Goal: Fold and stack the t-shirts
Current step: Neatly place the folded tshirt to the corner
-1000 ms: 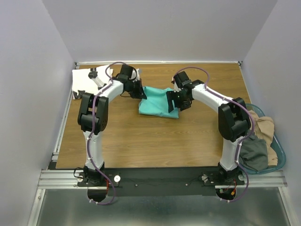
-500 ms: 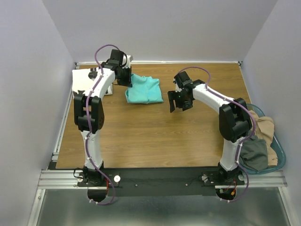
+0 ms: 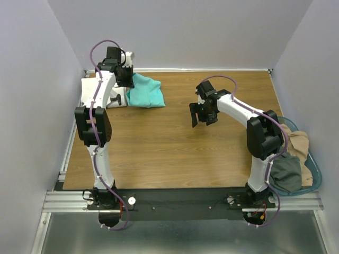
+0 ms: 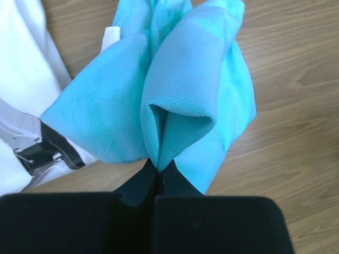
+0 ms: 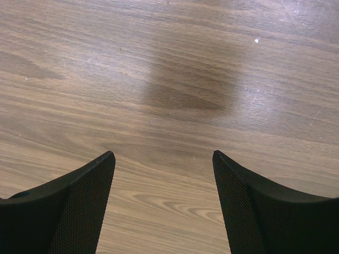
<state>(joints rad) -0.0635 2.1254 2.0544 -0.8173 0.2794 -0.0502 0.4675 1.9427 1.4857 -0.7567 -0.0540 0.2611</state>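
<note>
Left gripper [image 4: 158,172]: jaws closed tight on a fold at the edge of the turquoise t-shirt [image 4: 183,90], cloth pinched between the two black tips. Shirt is bunched, not flat. From the wrist view it fans away from the tips in two rounded lobes, with a small white neck label [image 4: 109,38] showing at its 11 o'clock end. Top view: shirt sits at about 11 o'clock on the table [image 3: 159,148], near the far edge, with the gripper at its 9 o'clock side. White t-shirt [image 3: 91,91] lies in the far-left corner, roughly 10 o'clock on the table, just beside the turquoise one. In the wrist view the turquoise cloth overlaps the white cloth's 3 o'clock edge; cannot tell whether it rests on it or hangs above it. Black printed marks [image 4: 50,151] visible on the white cloth in the same view. Right gripper [image 5: 164,156]: jaws wide apart, bare wood grain and a soft shadow seen between them. In the top view it hangs over the table a little to 1 o'clock of centre, well apart from both shirts. Basket [image 3: 317,177] sits off the table's 4 o'clock edge, holding a tan garment [image 3: 296,140] and a grey-green garment [image 3: 286,174].
</note>
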